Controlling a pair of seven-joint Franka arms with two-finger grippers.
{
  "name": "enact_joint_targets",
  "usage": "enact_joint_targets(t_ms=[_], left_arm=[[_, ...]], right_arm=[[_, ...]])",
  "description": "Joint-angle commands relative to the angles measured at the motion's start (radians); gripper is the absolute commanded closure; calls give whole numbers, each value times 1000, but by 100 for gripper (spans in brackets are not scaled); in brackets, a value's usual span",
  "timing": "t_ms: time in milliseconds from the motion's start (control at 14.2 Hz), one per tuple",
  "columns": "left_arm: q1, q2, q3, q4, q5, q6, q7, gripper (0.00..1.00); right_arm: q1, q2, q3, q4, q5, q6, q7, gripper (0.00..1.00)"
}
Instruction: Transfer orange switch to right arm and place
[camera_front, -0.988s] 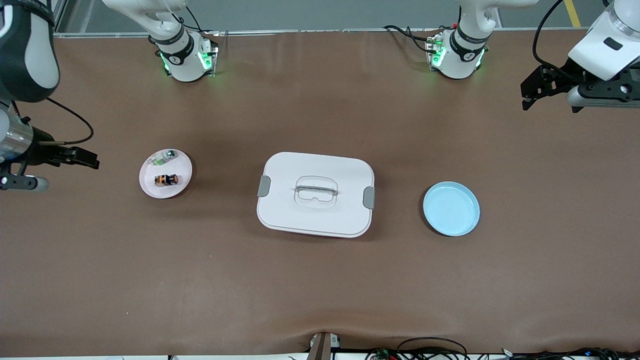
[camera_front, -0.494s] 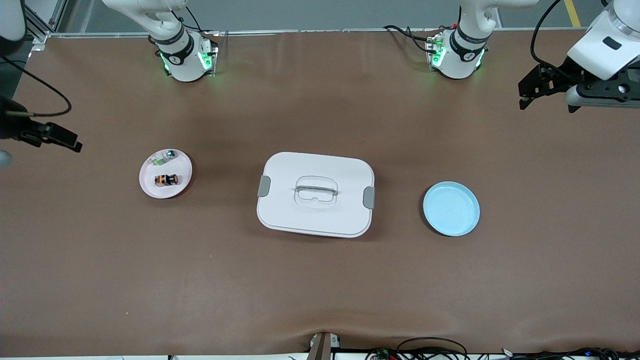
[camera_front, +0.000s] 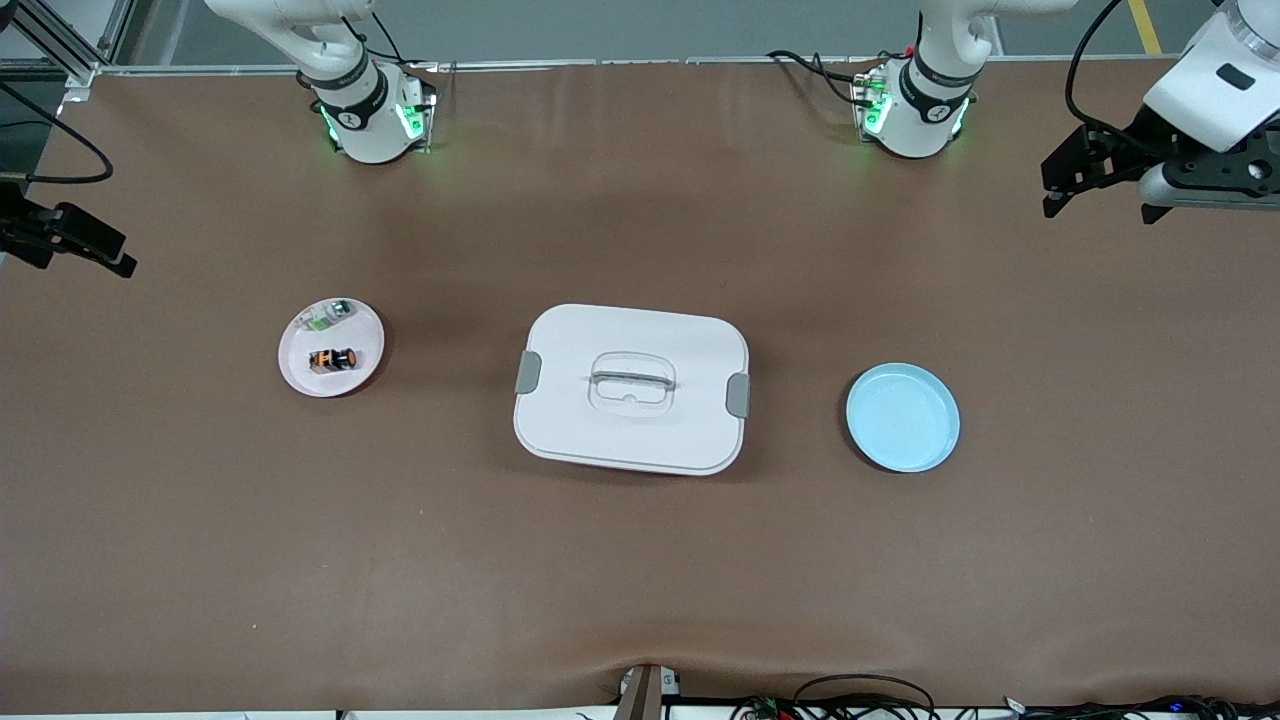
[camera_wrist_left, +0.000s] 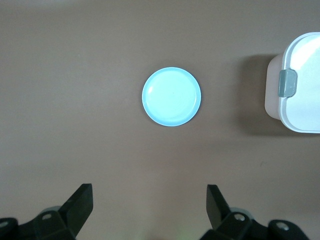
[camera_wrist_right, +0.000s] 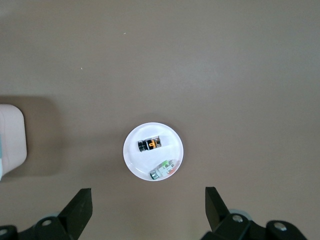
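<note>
Front view: tiny black orange switch lies on round white plate; left gripper and right gripper hover with fingers released.

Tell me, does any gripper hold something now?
No. The left gripper and right gripper are open and empty; the orange switch lies on the white plate.

Brown table, grey floor
</note>
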Motion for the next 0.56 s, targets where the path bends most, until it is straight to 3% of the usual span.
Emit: enact_joint_targets(t_ms=[0, 494], left_arm=[[6, 21, 3, 33, -12, -14, 10, 0], [6, 64, 6, 84, -5, -49, 8, 0]], right_arm=[[-31, -5, 12, 1, 16, 4, -45, 0], [-25, -3, 18, 15, 0, -6, -50, 0]])
